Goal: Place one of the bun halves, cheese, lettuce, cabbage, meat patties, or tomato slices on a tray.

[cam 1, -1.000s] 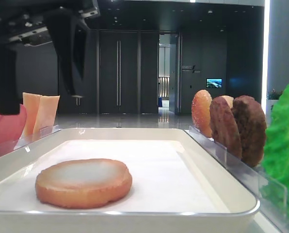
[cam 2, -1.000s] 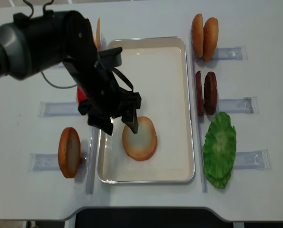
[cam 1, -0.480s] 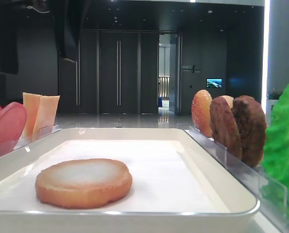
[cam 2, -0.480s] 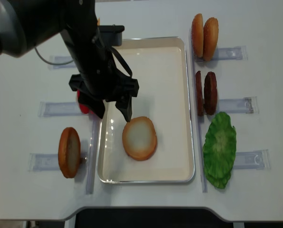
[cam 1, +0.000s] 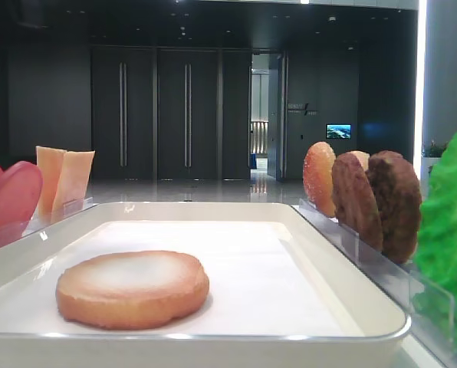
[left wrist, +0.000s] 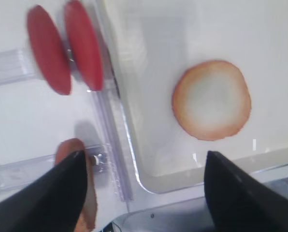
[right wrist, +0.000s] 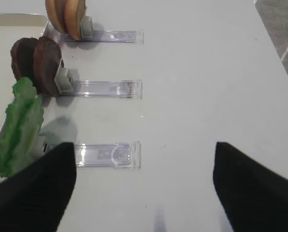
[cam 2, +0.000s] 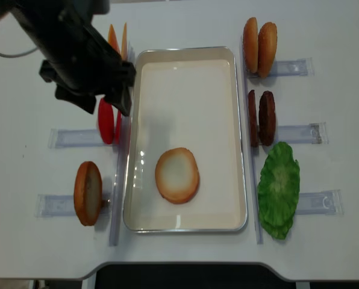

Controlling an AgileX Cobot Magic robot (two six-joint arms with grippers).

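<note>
A bun half (cam 2: pixel 177 175) lies flat, pale face up, on the white tray (cam 2: pixel 240 138); it also shows in the low view (cam 1: pixel 133 287) and the left wrist view (left wrist: pixel 211 106). My left gripper (cam 2: pixel 98 103) hangs open and empty above the tray's left rim, over the tomato slices (cam 2: pixel 109 122), apart from the bun. In the left wrist view the left gripper (left wrist: pixel 144 193) has its dark fingers (left wrist: pixel 52 198) spread wide. My right gripper (right wrist: pixel 144 193) stands open over bare table, right of the lettuce (right wrist: pixel 21 125).
Clear holders flank the tray: cheese (cam 2: pixel 116 39), tomato slices and a standing bun half (cam 2: pixel 87 192) on the left; two bun halves (cam 2: pixel 259 47), meat patties (cam 2: pixel 261 118) and lettuce (cam 2: pixel 279 188) on the right. The lettuce holder (right wrist: pixel 108 155) lies near my right gripper.
My left gripper has risen and drawn back up and to the left, away from the bun half, and has left the low view. The bun half stays flat on the tray.
</note>
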